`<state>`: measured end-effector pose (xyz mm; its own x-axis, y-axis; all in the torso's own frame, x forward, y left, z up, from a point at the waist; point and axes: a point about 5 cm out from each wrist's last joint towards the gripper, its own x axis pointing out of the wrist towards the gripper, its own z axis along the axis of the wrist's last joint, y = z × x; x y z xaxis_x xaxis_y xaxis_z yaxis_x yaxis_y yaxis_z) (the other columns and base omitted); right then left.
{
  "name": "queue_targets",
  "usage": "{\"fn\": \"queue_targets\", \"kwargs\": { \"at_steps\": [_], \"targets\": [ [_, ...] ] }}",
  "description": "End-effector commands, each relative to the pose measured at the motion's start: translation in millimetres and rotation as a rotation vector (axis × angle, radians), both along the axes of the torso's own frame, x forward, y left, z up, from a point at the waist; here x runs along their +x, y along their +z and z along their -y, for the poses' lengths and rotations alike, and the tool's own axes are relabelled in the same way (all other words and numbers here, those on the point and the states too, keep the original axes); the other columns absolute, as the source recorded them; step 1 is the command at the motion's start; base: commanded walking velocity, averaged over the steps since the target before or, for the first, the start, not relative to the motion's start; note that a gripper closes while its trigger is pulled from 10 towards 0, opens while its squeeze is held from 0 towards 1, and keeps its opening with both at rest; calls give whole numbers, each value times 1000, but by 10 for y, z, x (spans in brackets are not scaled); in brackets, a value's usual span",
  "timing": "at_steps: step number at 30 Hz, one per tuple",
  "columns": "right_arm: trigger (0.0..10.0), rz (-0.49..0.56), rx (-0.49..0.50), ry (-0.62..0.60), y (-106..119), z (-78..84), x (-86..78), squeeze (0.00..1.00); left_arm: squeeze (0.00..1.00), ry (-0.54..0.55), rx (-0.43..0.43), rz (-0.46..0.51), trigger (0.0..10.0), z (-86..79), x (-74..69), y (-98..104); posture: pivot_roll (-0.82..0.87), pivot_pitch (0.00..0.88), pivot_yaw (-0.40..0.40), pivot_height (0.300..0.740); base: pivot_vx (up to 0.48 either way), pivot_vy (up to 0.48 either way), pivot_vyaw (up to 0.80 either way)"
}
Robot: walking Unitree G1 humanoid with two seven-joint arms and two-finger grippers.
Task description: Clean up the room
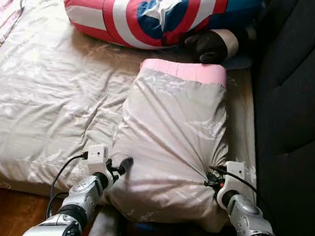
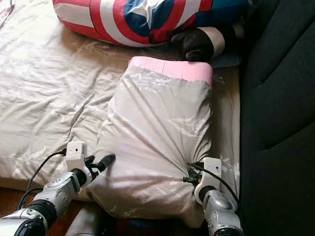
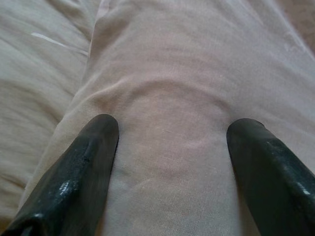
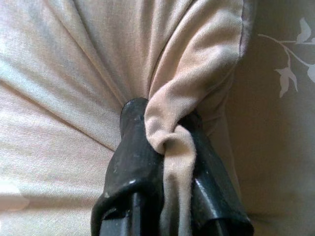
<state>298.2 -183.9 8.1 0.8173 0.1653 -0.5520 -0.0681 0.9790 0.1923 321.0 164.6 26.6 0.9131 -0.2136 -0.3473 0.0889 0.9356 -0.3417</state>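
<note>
Bed (image 1: 42,101) edge near; right tool (image 4: 165,142) pinching pillow (image 1: 171,147) edge.

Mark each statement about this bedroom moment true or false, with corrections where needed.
1. The right tool is shut on a fold of the pillow. True.
2. The left tool is clamped on the pillow. False: its fingers stand apart, open, against the pillow's side.
3. A red, white and blue bolster lies beyond the pillow. True.
4. The pillow lies on the wooden floor. False: it rests on the bed sheet.
5. The pillow's far end is pink. True.
</note>
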Motion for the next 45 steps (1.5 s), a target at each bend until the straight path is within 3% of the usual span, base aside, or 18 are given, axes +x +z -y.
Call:
{"fn": "queue_targets", "kwargs": {
  "at_steps": [1,15,16,45],
  "targets": [
    [0,-204,-8,-29,-362,105,-378,0,0,-6,1,-111,10000,17,-170,-216,-55,346,-61,653,0,0,0],
    [0,-197,-6,-11,-317,151,-424,0,0,7,-45,-171,10000,68,-288,-342,-76,362,-78,653,0,0,0],
    [0,-197,-7,-11,-314,153,-423,0,0,6,-51,-172,0,71,-295,-348,-75,362,-78,653,0,0,0],
    [0,-200,-5,-3,-289,99,-418,0,0,-86,-113,-144,0,127,-327,-347,-73,349,-81,653,0,0,0]
  ]
}}
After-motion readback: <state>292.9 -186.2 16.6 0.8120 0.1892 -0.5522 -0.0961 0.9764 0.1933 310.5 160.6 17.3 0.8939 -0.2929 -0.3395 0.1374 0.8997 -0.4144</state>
